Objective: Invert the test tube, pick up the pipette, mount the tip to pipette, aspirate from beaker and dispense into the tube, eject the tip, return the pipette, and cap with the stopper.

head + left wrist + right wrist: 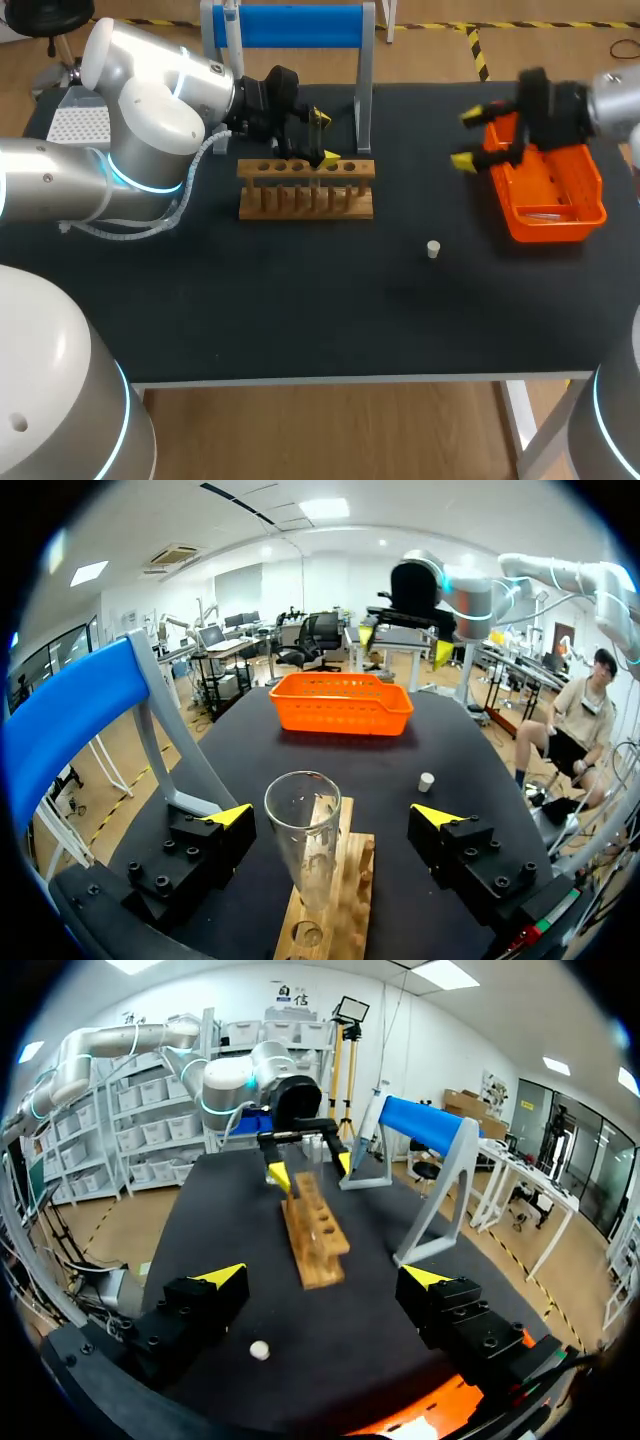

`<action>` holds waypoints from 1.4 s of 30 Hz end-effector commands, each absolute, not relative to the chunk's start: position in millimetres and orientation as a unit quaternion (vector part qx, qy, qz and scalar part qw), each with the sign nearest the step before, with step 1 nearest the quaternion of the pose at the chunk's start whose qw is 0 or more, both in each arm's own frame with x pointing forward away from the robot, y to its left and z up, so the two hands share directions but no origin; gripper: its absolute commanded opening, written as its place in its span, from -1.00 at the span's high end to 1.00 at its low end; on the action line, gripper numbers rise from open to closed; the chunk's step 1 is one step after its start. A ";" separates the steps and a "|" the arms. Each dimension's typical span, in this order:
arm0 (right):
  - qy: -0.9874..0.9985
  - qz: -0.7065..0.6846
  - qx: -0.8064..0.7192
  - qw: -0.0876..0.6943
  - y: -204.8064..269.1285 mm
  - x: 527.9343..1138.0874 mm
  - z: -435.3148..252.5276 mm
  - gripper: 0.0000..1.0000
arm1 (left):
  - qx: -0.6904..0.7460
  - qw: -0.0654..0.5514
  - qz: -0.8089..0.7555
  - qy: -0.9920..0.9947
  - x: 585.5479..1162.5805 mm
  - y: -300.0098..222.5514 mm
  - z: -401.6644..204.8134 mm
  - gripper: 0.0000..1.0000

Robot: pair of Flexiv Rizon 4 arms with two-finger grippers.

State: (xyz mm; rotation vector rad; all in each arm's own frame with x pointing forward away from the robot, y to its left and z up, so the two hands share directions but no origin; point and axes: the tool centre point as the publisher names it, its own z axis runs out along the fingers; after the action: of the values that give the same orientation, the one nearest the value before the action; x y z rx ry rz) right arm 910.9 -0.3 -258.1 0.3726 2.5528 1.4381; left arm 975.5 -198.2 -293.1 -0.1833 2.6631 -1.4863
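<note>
At the table's (300, 320) left edge a white perforated block (78, 126) lies partly hidden behind my left arm (150, 110); that arm comes in from the left and ends over the far side of the wooden rack (305, 190); my left gripper (324, 138) stands wide, one yellow-tipped finger on each side of the rack's line; in its wrist view a clear glass test tube (303, 845) stands upright in the rack, mouth up, between the two fingers, with a gap on each side, so neither finger touches it. Behind the rack stands a grey frame with a blue bar (300, 25) across its top; seen from my left wrist, the frame's foot is just beside the rack. Right of the rack, nearer the table's front, a small pale stopper (433, 249) sits alone on the black surface, well apart from rack and basket; from my right wrist it lies on the table ahead of the fingers, roughly between their lines. Further right my right gripper (468, 138) hangs over the near-left end of the orange basket (585, 205); it too is spread wide, with nothing between its fingers. Something pale lies in the basket's bottom; I cannot tell what it is.
</note>
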 end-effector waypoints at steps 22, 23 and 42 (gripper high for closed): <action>0.846 0.468 0.213 0.139 -39.0 804.0 -326.1 -1.00 | -0.059 0.042 -0.486 0.871 976.2 -198.1 -293.2 -1.00; 0.848 0.464 0.214 0.139 -38.4 803.9 -329.2 -1.00 | -0.059 0.042 -0.486 0.871 976.2 -198.1 -293.2 -1.00; 0.872 0.417 0.226 0.118 -10.7 816.4 -374.1 -1.00 | -0.059 0.042 -0.486 0.871 976.2 -198.1 -293.2 -1.00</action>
State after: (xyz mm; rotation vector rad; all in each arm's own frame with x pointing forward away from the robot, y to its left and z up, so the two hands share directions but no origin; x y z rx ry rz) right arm 808.4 -19.4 -367.4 0.6522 2.5335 1.2485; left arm 975.5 -198.2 -293.1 -0.1832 2.6631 -1.4864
